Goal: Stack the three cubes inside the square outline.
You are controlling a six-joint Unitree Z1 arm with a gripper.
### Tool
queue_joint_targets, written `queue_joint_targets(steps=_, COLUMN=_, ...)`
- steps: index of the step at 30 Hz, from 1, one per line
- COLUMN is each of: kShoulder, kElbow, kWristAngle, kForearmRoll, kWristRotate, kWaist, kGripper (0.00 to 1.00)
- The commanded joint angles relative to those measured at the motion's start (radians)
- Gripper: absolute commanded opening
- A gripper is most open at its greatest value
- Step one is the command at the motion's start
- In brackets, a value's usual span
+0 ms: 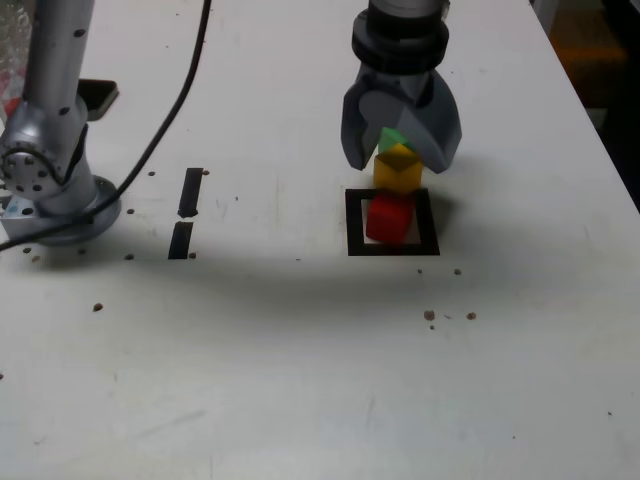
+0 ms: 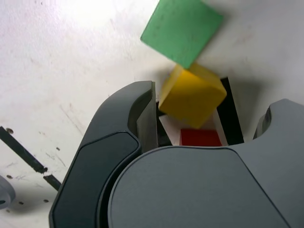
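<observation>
The red cube (image 1: 388, 219) sits inside the black square outline (image 1: 392, 249) on the white table. Behind it rests the yellow cube (image 1: 397, 168), and the green cube (image 1: 392, 138) sits behind the yellow one, turned and offset. My gripper (image 1: 400, 150) hangs over the cubes, open, with its grey fingers on either side of the yellow and green cubes and gaps showing. In the wrist view the green cube (image 2: 183, 31) overlaps the yellow cube (image 2: 192, 97), with the red cube (image 2: 200, 137) and the outline (image 2: 230, 114) below, between the spread fingers of the gripper (image 2: 209, 107).
Two short black strips (image 1: 186, 212) lie at the exterior view's left of the outline. The arm's base (image 1: 55, 185) and a black cable (image 1: 170, 110) stand at the far left. The table's edge (image 1: 600, 130) runs along the right. Small brown specks (image 1: 430, 315) dot the surface.
</observation>
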Motion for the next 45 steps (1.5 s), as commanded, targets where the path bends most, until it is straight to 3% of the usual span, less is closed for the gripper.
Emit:
queue_joint_targets(steps=1, kShoulder=0.013, kElbow=-0.007, kWristAngle=0.007, kForearmRoll=-0.003, kWristRotate=0.006, kWaist=0.014, kGripper=0.87)
queue_joint_targets(steps=10, kShoulder=0.040, kElbow=-0.005, kWristAngle=0.023, kForearmRoll=-0.004, kWristRotate=0.011, kWaist=0.041, kGripper=0.87)
queue_joint_targets(steps=26, kShoulder=0.064, kElbow=0.013, kWristAngle=0.019, kForearmRoll=-0.024, kWristRotate=0.012, kWaist=0.042, kGripper=0.85)
queue_joint_targets(steps=29, kShoulder=0.066, kElbow=0.017, kWristAngle=0.018, kForearmRoll=-0.031, kWristRotate=0.012, kWaist=0.042, kGripper=0.80)
queue_joint_targets(steps=37, kShoulder=0.070, kElbow=0.028, kWristAngle=0.017, kForearmRoll=-0.064, kWristRotate=0.012, kWaist=0.042, kGripper=0.53)
queue_joint_targets(steps=45, kShoulder=0.071, kElbow=0.030, kWristAngle=0.025, kForearmRoll=-0.076, kWristRotate=0.012, kWaist=0.042, kGripper=0.45)
